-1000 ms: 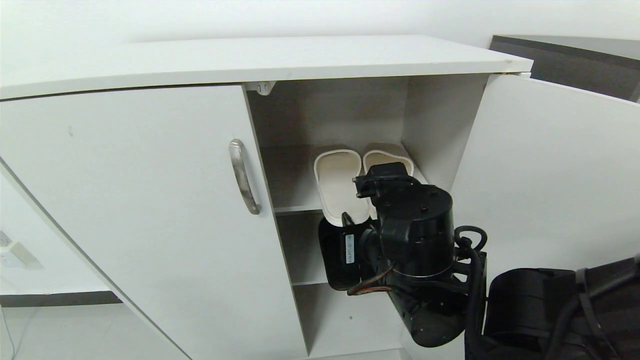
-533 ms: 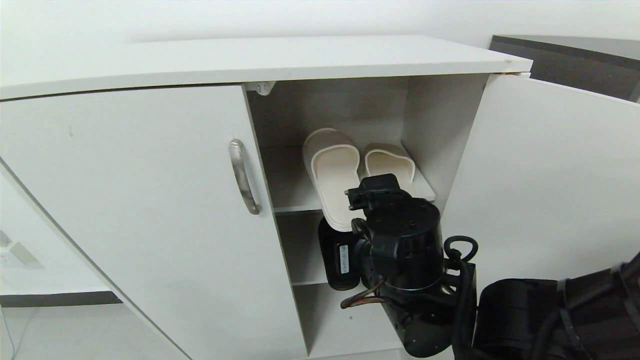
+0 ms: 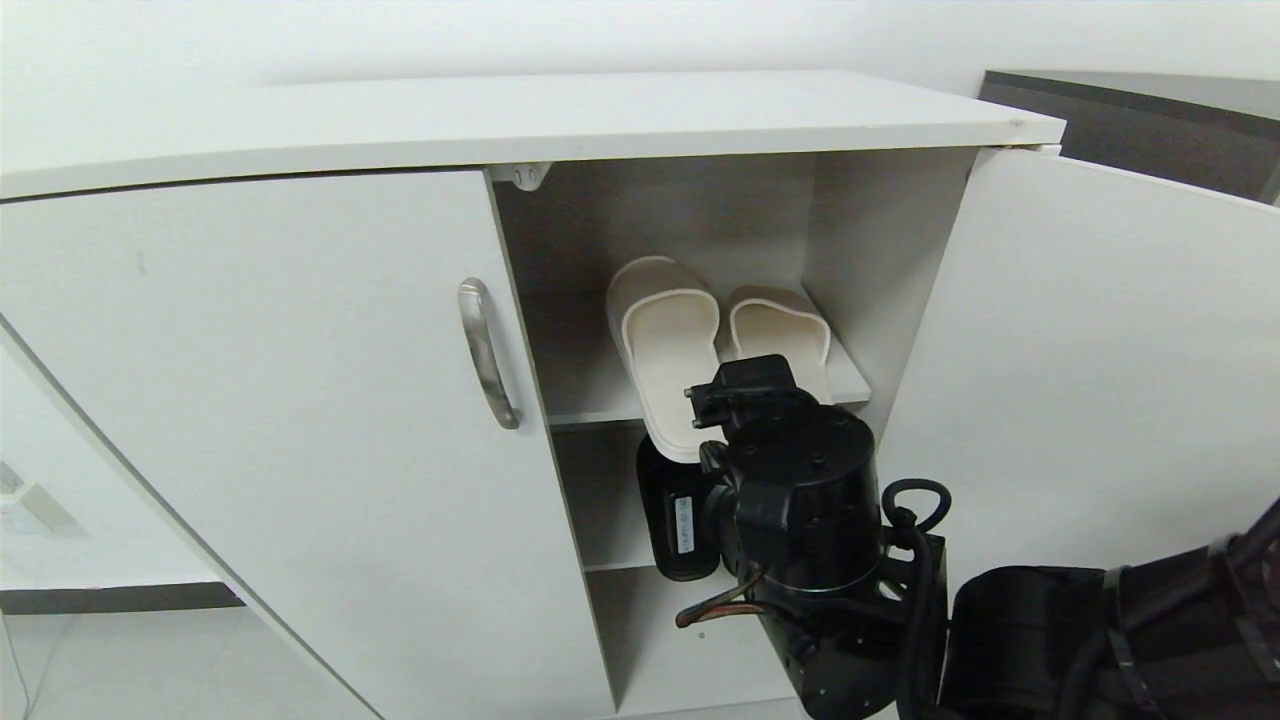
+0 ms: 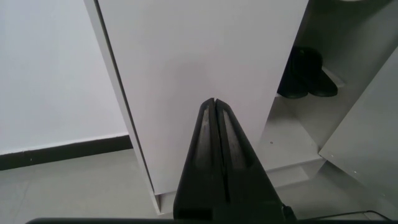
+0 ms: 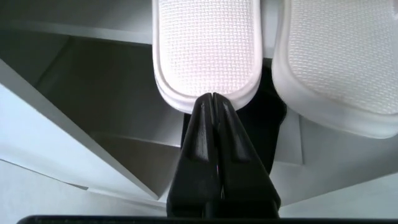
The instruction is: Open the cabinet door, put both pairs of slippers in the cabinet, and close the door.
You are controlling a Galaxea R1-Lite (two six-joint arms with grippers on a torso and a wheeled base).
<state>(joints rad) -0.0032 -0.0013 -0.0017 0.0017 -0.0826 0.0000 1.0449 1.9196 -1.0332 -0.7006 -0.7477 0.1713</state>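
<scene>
The right pincer (image 5: pixel 213 98), shut and empty, sat at the heel of a white slipper (image 3: pixel 665 340) overhanging the shelf (image 3: pixel 575 360). A straight, level push looked safest.

Inside the white cabinet (image 3: pixel 520 115), right door (image 3: pixel 1090 340) open, cream slippers (image 3: pixel 665 340) lie toes-inward on the upper shelf (image 3: pixel 580 400), black slippers (image 4: pixel 306 76) below.

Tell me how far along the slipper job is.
Done: the right door is open and the black slippers sit on a lower shelf. In hand: white slippers on the upper shelf, both heels overhanging, the right gripper at one, jaws shut. To do: push them in, close the door.
</scene>
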